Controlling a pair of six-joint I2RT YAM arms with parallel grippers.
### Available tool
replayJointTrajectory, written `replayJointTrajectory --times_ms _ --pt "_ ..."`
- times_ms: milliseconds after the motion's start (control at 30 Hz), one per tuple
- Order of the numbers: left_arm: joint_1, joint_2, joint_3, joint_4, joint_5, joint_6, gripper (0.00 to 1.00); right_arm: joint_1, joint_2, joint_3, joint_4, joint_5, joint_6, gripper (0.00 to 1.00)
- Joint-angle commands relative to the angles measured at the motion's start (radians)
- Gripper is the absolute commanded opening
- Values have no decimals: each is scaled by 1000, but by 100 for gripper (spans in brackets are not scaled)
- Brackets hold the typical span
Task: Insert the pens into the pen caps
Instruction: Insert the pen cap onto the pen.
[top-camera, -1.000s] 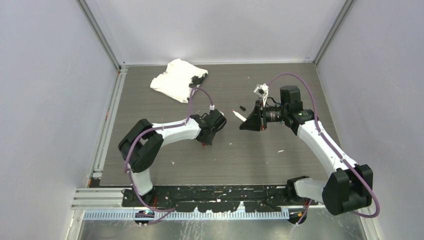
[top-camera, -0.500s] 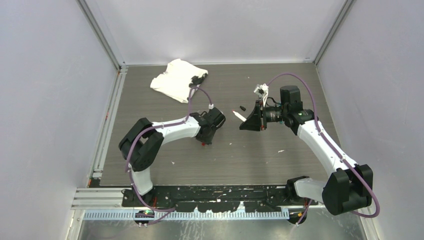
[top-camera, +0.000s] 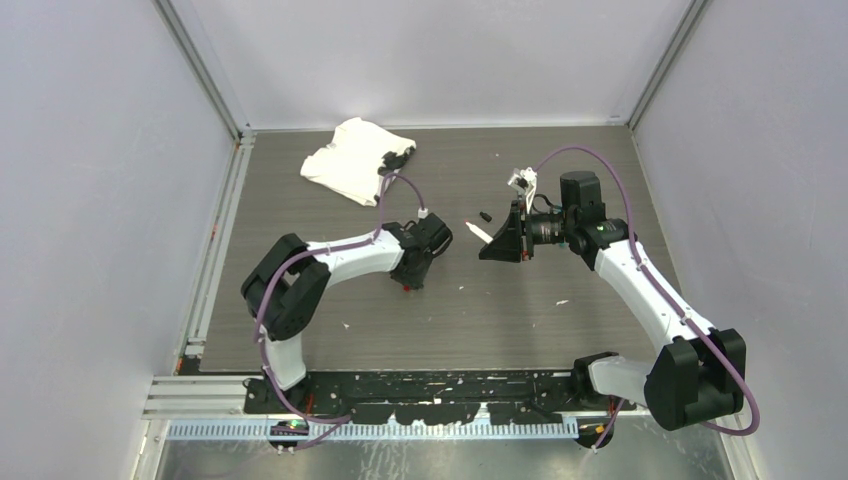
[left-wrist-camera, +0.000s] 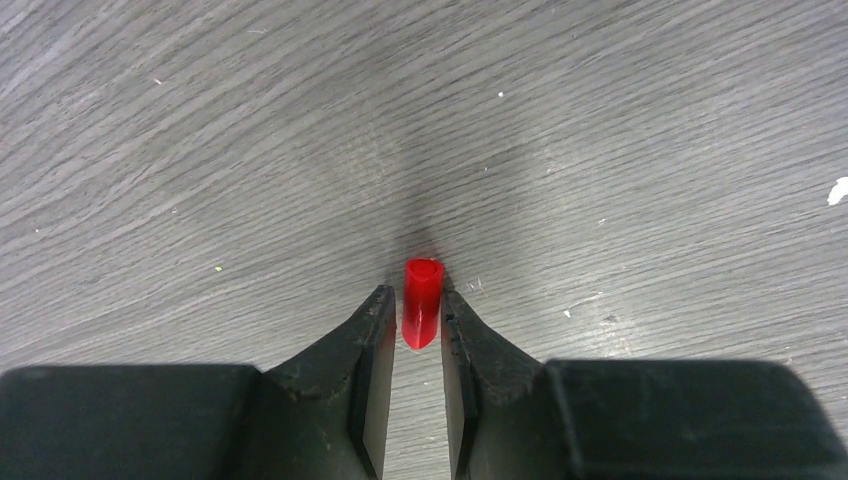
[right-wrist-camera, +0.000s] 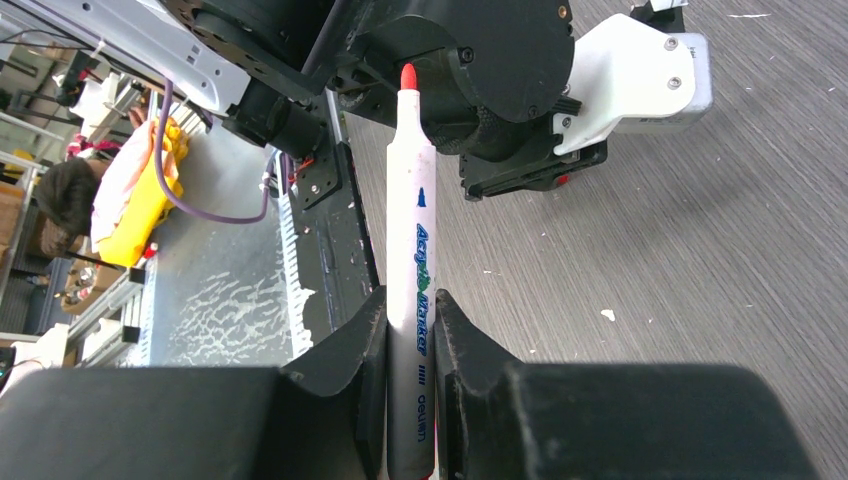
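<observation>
Now, with the right tool (right-wrist-camera: 410, 310) clamped on the red-tipped pen (right-wrist-camera: 412, 200) pointing toward nine o'clock and the left tool (left-wrist-camera: 415, 310) set narrow around the red cap (left-wrist-camera: 422, 300) on the tabletop (left-wrist-camera: 650, 150), gripped or not we cannot tell, we judge capping next needs cap and tip aligned.

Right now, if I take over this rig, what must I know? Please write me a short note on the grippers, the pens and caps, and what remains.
Left gripper: low at the table, jaws slightly apart around the red cap; it does not look clamped.
Right gripper: shut on a white pen, red tip bare, pointing toward the left arm.
Done: this pen has no cap on it yet.
Left: grip the red cap, push the pen tip into it, then do the other pens. A small dark piece, perhaps a cap, lies beyond the pen.
</observation>
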Motion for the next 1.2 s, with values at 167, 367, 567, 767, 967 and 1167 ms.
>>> replayJointTrajectory --times_ms 167,367,567,767,967,1167 --pt "3 98 20 -141 25 14 24 -6 -10 43 11 -29 -8 1" --pt "3 127 30 -141 33 22 18 -6 -10 43 12 -30 -8 1" --pt "3 122 51 -157 -62 -27 1 -8 -12 43 11 -32 -10 1" --pt "-11 -10 70 -204 -248 -194 1 -10 -16 43 11 -34 -11 1" --pt "-32 -82 93 -294 -406 -412 1 -19 -19 43 9 -32 -14 1" --pt "-32 -165 62 -270 -386 -500 1 -29 -9 42 8 -32 -16 1"
